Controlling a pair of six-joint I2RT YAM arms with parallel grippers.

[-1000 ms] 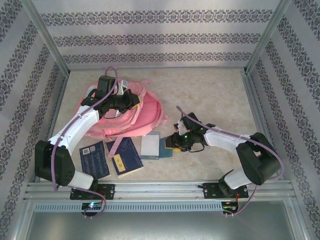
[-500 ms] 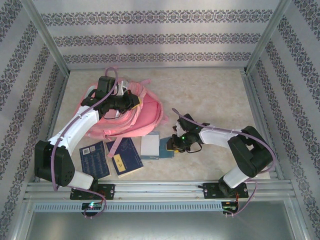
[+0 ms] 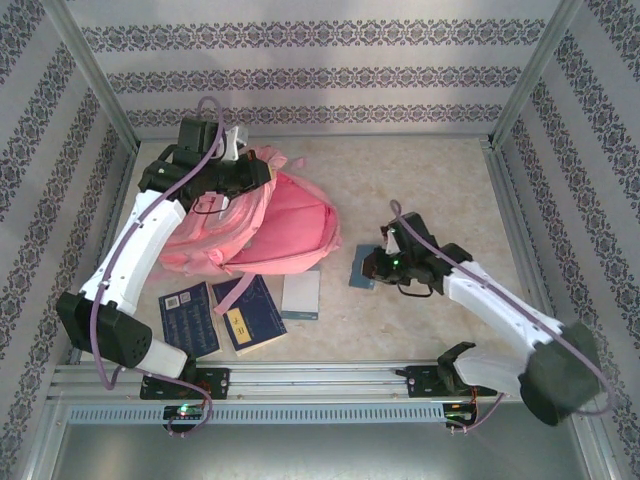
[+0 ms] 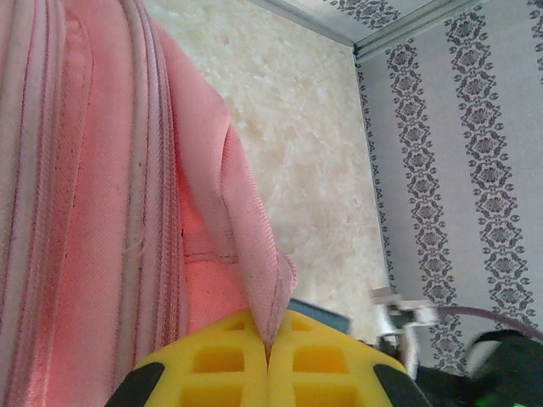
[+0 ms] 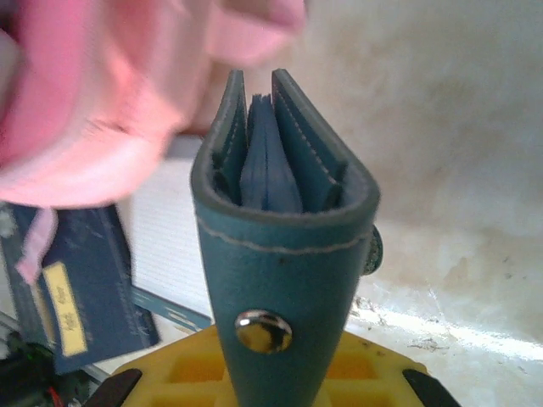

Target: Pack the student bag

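Beige tabletop (image 3: 430, 190), left rear part taken by pink student bag (image 3: 285, 225), slumped on its side. Just in front of bag, two dark blue books (image 3: 190, 320) side by side, white notebook (image 3: 300, 295) to their right. Left gripper (image 4: 268, 343) clamped together on bag's pink fabric edge. Right gripper (image 3: 368, 270) pinched around teal snap wallet (image 5: 284, 254), held upright, right of bag.

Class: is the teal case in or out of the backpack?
Out: right gripper holds teal case over the table, apart from the backpack.
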